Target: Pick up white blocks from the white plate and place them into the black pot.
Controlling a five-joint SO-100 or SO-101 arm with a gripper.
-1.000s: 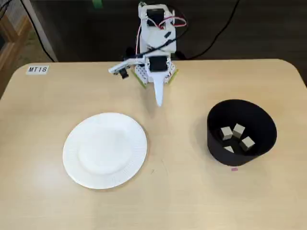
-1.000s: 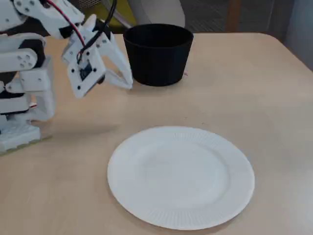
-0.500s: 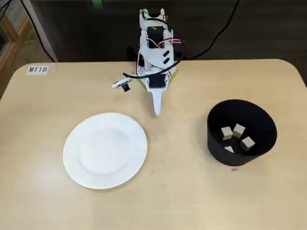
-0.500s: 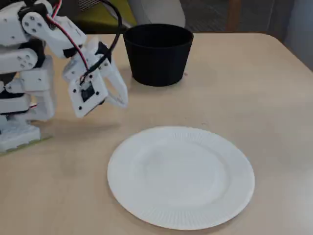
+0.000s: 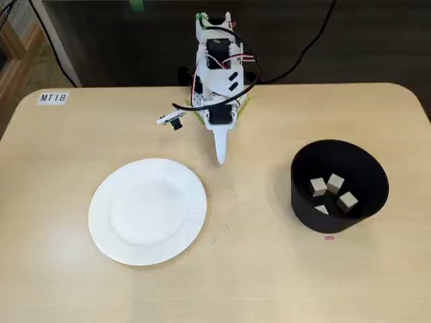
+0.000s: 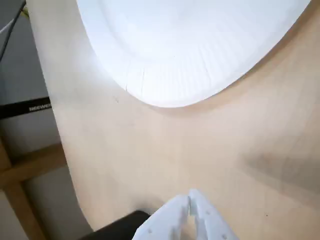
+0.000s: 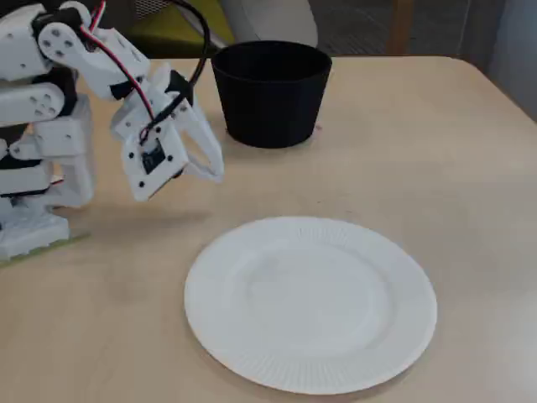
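1. The plate is lying nearest the camera in a fixed view, empty, with no blocks showing on it in any view; it is round and white, with a finely ribbed rim and a smooth, shallow centre

2. Just beyond the plate, the gripper is hanging above bare table, off the plate's rim on the arm's side; in the wrist view its two white tips are lying pressed together with nothing between them, so it is closed and carrying nothing

3. Farther off than the plate, well apart from it across the table, the pot is standing upright, matte black with slightly tapered walls

4. In a fixed view from above, four blocks are sitting on the pot's floor, small pale beige cubes clustered loosely together

5. Judging by the bare plate and the filled pot, the task is looking finished: every block in sight is already in the pot and nothing is left to pick up
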